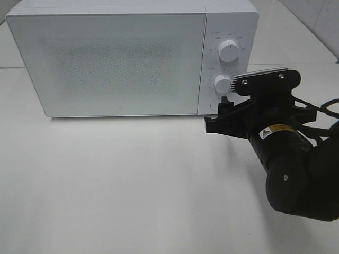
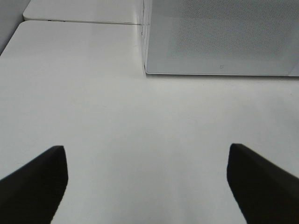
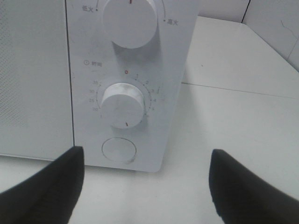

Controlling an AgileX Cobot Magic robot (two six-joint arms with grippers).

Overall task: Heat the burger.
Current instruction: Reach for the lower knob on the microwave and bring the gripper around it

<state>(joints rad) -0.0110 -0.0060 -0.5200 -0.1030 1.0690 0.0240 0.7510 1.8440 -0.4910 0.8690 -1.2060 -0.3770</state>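
1. Far left, seen only through its own wrist camera: left gripper (image 2: 145, 149), its two dark fingers (image 2: 37, 182) spread wide and released, holding nothing, with only bare white table (image 2: 140, 116) beneath.
2. Ahead of it and well apart: the near left corner of a white microwave (image 2: 219, 42), standing on the table.
3. From the high camera: the same microwave filling the back of the table from the left edge to past the middle. The only container in sight.
4. Its door (image 1: 106, 63): shut flush, with a speckled, clouded pane. Nothing to be made out through it, so contents cannot be told.
5. As for the burger: not to be seen in any view. Whether behind that closed door cannot be told.
6. Right of the door: control panel (image 1: 228, 32), with upper knob (image 1: 229, 51), then lower knob (image 1: 222, 83) ringed with numbers, then round button (image 3: 119, 150) under both.
7. In front of the panel, level with the lower knob and the button: right gripper (image 3: 145, 150), fingers parted and released, grasping nothing. Near the panel, no contact with knob or button visible.
8. Far right: black right arm (image 1: 296, 169) with a yellow label (image 1: 276, 130), reaching in from the lower right corner, dark cables trailing behind it.
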